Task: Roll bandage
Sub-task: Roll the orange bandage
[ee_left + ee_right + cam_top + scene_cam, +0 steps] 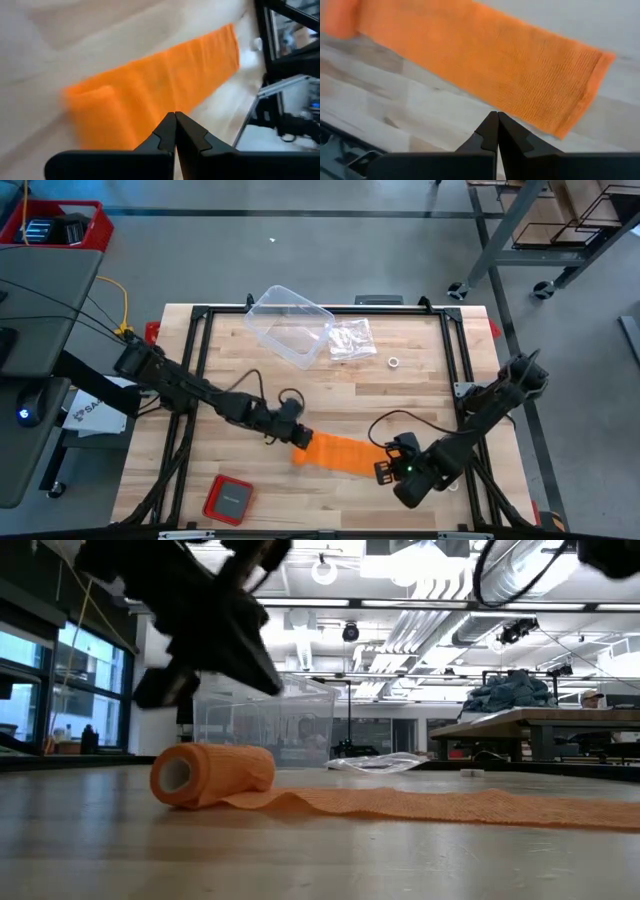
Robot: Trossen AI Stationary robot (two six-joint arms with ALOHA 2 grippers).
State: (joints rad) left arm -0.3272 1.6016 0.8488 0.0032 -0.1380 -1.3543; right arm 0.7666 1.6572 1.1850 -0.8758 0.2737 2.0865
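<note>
The table (330, 385) is pale wood planking inside a black metal frame, standing on a grey floor. In the upper left of the high view a red bin (62, 226) sits off the table beside a dark desk; in the lower left of the table lies a small red square case (229, 499). Near the upper middle a clear plastic box (288, 325) rests at an angle, with a crinkled clear bag (352, 340) just to its right and a small white ring (394, 363) further right. The low view looks across the planks into a large workshop with ceiling ducts, windows at the left and workbenches at the right.

The left arm reaches in from the left edge; its left pincer (290, 423) has its fingers pressed together and holds nothing, hanging just at the rolled end of the bandage (335, 451).

The bandage lies in the lower middle of the table, partly rolled: a short roll at its left end, with the flat band running rightward and slightly down the frame from it. Its long axis is thus close to horizontal, tilted down to the right. The roll's own axis lies across the band.

The right arm enters from the right edge; the right pincer (386, 468) is also pressed shut, empty, near the band's free right end.
</note>
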